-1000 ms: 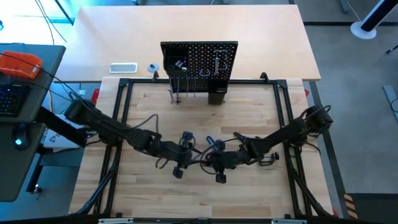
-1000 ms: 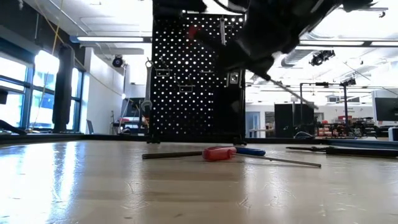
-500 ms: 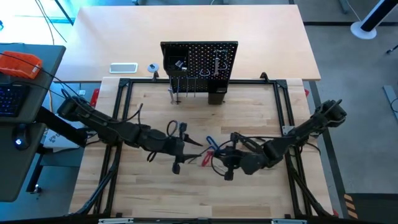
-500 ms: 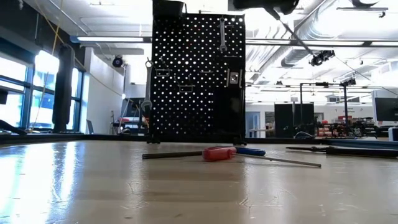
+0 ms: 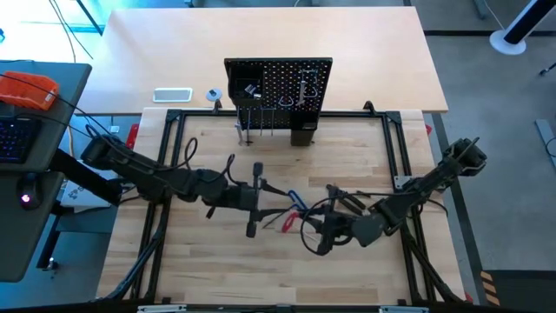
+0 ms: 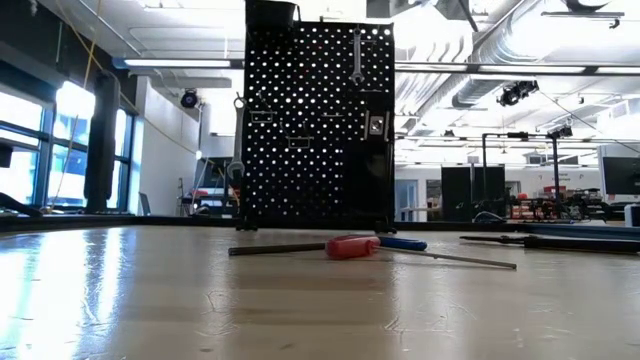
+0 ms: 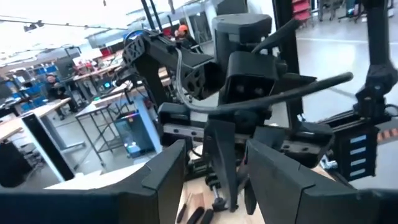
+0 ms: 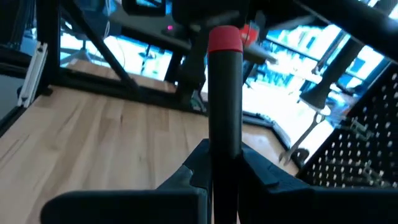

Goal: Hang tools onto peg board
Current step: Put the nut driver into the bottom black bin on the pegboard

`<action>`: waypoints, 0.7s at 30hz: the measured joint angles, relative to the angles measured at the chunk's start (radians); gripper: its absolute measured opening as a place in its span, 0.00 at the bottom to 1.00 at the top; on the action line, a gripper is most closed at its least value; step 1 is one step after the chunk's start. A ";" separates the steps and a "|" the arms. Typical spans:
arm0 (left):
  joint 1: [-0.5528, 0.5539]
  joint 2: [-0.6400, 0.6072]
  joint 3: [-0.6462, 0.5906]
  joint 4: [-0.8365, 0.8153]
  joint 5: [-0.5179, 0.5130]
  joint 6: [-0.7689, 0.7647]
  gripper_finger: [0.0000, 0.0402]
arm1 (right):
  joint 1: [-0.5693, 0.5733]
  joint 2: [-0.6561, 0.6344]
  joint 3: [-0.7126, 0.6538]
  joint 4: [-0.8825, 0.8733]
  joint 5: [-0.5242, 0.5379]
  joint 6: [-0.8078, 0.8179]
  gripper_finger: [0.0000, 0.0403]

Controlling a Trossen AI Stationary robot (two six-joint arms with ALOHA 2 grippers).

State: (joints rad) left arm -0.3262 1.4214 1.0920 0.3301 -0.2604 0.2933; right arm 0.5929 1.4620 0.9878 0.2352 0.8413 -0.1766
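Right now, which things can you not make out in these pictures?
- Right wrist view: the right claw grips a black red-tipped tool; the claw hides its lower end, so its kind is unclear.
- High view: items on the peg board are too small to name.
- Low view: the left claw is beyond the top edge.

A pale wooden table (image 5: 217,261) with a black frame along its edges carries everything. The peg board (image 6: 318,120) stands upright at its far edge. In front of the peg board, near mid-table, a red-handled T hex key lies flat, with a blue-handled T hex key (image 6: 402,243) just beside it. Further right of the board, dark tools (image 6: 560,240) lie low on the wood.
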 joint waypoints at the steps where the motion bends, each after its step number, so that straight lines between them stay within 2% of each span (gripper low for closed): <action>1: 0.000 0.002 0.000 0.006 0.011 -0.003 0.41 | -0.003 0.000 0.000 0.018 -0.002 -0.023 0.07; 9: -0.001 0.007 0.000 0.022 0.014 -0.004 0.41 | -0.004 0.000 0.000 0.142 -0.002 -0.162 0.07; 14: 0.000 0.007 0.000 0.053 0.032 -0.003 0.41 | -0.017 0.000 0.000 0.163 -0.006 -0.182 0.07; 21: 0.000 0.023 0.000 0.094 0.042 -0.004 0.41 | -0.051 0.000 0.000 0.206 -0.079 -0.191 0.07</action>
State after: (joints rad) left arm -0.3264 1.4445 1.0920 0.4237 -0.2184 0.2896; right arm 0.5416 1.4620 0.9878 0.4411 0.7621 -0.3679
